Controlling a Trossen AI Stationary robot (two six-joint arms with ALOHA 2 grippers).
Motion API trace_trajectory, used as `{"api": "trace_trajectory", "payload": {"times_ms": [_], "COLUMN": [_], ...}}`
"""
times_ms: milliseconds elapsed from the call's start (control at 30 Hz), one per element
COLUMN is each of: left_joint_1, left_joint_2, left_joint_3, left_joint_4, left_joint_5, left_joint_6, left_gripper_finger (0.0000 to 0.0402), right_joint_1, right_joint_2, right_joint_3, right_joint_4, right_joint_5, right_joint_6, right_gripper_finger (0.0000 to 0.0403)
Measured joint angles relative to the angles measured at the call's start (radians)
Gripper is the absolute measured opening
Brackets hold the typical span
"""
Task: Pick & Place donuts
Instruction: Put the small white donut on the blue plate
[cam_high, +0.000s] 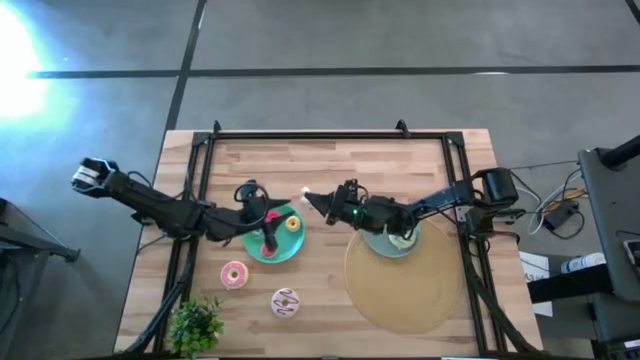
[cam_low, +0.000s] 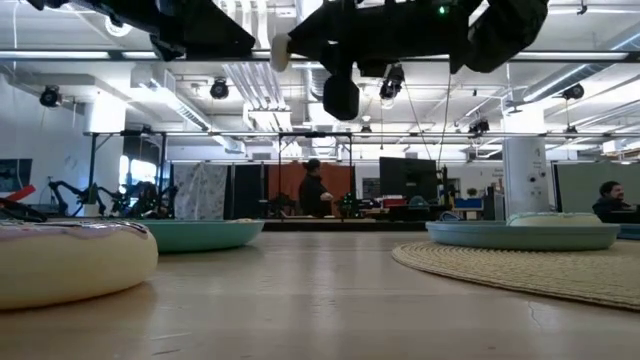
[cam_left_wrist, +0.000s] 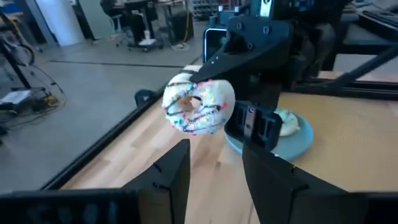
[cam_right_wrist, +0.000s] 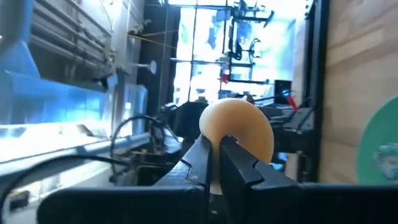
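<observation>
Between the two plates, above the bare wood at mid-table, the right gripper (cam_high: 308, 199) is clamped on a white sprinkled donut (cam_left_wrist: 198, 106), its fingers pinching the ring's rim so the hole stays free; the right wrist view shows the pale underside of that donut (cam_right_wrist: 237, 128) sitting just past the fingertips, held edge-on and well off the table. The left gripper (cam_high: 270, 240) hovers over the teal plate (cam_high: 252, 249) with its fingers parted and nothing between them.

My reading is that the step in hand is passing this donut across to the left gripper. To do it well, the arm should keep the pinch firm, travel level, and hold still until the left gripper has closed on the donut before letting go, since a ring dropped from height could roll. The left gripper should come up to the donut and take it, as the two arms stand near each other.

Nearest the front edge, a white donut with purple streaks (cam_high: 285, 301) and a pink donut (cam_high: 234, 275) lie on the wood. On the teal plate sits a small yellow donut (cam_high: 292, 224). Farther right, the grey-blue plate (cam_high: 374, 244) rests on the round woven mat (cam_high: 400, 285).
</observation>
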Motion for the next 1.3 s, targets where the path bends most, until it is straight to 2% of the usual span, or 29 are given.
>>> {"api": "trace_trajectory", "payload": {"times_ms": [200, 400, 467, 867, 1033, 1300], "left_joint_1": [0.006, 0.007, 0.007, 0.004, 0.012, 0.02], "left_joint_2": [0.059, 0.142, 0.164, 0.24, 0.241, 0.253], "left_joint_3": [0.009, 0.07, 0.086, 0.143, 0.144, 0.139], "left_joint_4": [0.119, 0.125, 0.127, 0.128, 0.128, 0.127], "left_joint_5": [-0.078, -0.278, -0.307, -0.291, -0.343, -0.297], "left_joint_6": [0.142, 0.245, 0.268, 0.304, 0.304, 0.3], "left_gripper_finger": [0.0122, 0.0122, 0.0122, 0.0122, 0.0122, 0.0122], "right_joint_1": [-0.017, -0.024, -0.028, -0.04, -0.039, -0.039], "right_joint_2": [0.0, 0.0, 0.0, 0.0, 0.0, 0.0], "right_joint_3": [0.038, 0.06, 0.06, 0.061, 0.061, 0.067], "right_joint_4": [-0.031, -0.093, -0.093, -0.095, -0.094, -0.093], "right_joint_5": [0.006, 0.029, 0.031, 0.037, 0.038, 0.03], "right_joint_6": [0.059, 0.104, 0.106, 0.115, 0.128, 0.133], "right_gripper_finger": [0.0013, 0.0013, 0.0013, 0.0013, 0.0013, 0.0013]}}
